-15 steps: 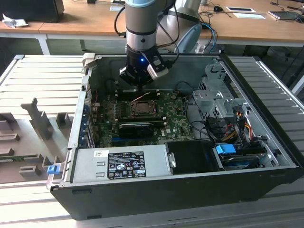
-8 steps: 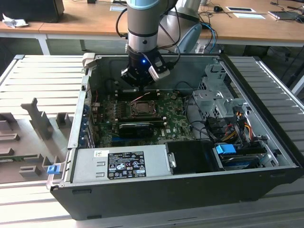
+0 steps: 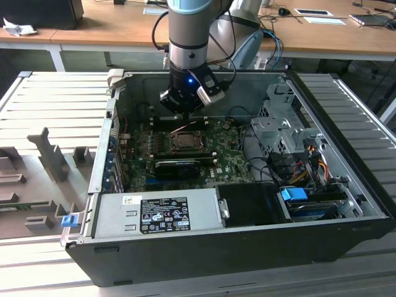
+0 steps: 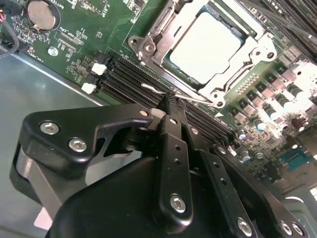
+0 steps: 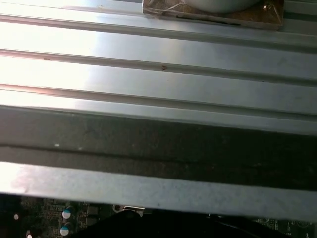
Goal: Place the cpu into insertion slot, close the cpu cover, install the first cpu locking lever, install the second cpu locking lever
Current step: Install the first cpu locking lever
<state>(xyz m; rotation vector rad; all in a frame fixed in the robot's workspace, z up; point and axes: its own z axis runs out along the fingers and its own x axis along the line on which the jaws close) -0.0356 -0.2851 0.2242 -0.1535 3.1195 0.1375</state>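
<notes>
The cpu (image 4: 205, 42), a pale silvery square, lies in the insertion slot (image 3: 185, 141) on the green motherboard inside the open computer case. The cpu cover (image 4: 250, 58), a silvery frame, lies flat around it with the chip showing through its window. A thin wire locking lever (image 4: 153, 88) runs along the socket's edge beside the black memory slots. My gripper (image 4: 171, 100) hangs just behind the socket in the exterior view (image 3: 184, 113). Its two black fingers are shut together, with the tips on or right at the lever wire.
A grey labelled power-supply box (image 3: 158, 213) fills the case's front. A long black card (image 3: 179, 166) lies just in front of the socket. A metal drive cage (image 3: 278, 124) and coloured cables (image 3: 303, 161) crowd the exterior view's right. Case walls (image 3: 102, 154) enclose the board.
</notes>
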